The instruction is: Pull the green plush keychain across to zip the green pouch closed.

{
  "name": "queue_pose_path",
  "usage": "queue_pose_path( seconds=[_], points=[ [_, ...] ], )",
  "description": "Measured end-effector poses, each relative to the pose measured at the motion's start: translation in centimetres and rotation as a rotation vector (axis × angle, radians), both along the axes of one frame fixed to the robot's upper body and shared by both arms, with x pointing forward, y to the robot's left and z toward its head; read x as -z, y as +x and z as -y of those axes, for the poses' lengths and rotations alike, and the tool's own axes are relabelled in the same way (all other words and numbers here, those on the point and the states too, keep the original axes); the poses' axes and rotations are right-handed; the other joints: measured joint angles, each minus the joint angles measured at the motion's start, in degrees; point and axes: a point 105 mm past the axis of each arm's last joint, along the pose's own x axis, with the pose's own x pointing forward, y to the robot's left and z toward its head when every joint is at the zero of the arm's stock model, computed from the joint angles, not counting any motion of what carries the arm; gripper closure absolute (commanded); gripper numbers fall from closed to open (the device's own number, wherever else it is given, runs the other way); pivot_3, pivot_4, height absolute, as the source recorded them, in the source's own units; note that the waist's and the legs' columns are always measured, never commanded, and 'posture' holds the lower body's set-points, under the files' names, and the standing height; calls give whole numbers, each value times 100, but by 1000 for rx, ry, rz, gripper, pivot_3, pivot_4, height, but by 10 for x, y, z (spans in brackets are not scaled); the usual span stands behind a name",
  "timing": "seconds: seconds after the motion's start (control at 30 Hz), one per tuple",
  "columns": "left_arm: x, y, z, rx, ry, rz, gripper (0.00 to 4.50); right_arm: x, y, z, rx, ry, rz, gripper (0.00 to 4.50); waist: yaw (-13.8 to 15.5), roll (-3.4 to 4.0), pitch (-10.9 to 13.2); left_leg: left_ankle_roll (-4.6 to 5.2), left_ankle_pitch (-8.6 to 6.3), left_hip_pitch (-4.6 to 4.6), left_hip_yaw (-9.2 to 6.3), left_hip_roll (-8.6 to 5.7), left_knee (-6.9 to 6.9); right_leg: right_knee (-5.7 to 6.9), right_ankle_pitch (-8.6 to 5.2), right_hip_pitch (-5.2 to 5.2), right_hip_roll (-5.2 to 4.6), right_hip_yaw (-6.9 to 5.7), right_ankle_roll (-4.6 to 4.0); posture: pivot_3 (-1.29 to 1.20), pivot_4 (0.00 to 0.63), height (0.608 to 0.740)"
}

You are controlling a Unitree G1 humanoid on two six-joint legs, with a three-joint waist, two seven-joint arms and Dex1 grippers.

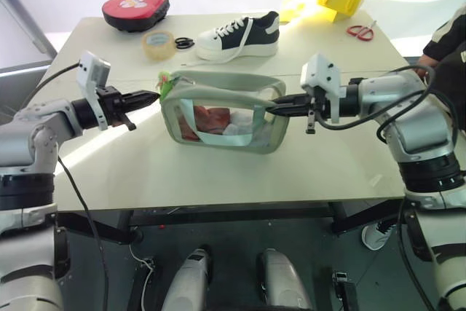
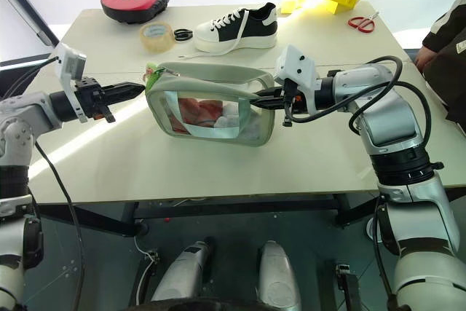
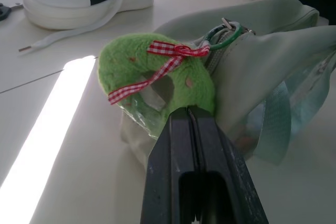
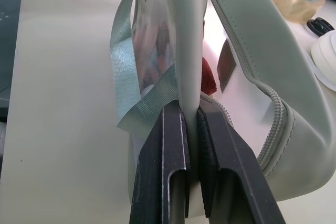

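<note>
1. Our left tool [image 1: 151, 97] is clenched at the edge of the green plush keychain [image 3: 157, 80], which feels soft and light to us.
2. The green pouch [image 1: 222, 111] stands mid-bench [image 1: 218, 172], limp, its top open.
3. Our right tool [image 1: 273, 109] clamps the pouch's end wall; we judge this steadies it.

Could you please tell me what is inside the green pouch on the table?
Through the clear side of the green pouch, red and white contents show, crossed by a light-blue strap. What exactly they are cannot be told, and the pale green fabric hides whatever lies beyond the window.
</note>
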Motion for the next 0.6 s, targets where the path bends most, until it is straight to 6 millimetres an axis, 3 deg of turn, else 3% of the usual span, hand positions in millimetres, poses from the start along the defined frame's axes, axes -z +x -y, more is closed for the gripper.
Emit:
queue_pose_path(
  seconds=[0.2,0.37,0.47,0.6],
  points=[
    [0,3,0,2,5,6,4440,0,1,0,1,-1,7,4500,1,0,0,0,0,0,1,2,3,0,2,0,3,1,-1,0,150,740],
    [-21,7,-4,-17,14,70,4440,0,1,-1,2,1,7,4500,-5,0,0,0,0,0,3,2,5,0,4,0,4,3,0,0,150,740],
    [-25,7,-7,-21,1,79,3542,-1,2,0,5,2,7,4500,-3,0,0,0,0,0,4,2,6,0,4,0,4,4,0,0,150,740],
    [-19,6,-8,-15,-7,60,1542,-2,3,0,6,-3,14,4500,4,0,0,0,0,0,4,2,8,0,5,1,4,5,1,0,150,740]
  ],
)
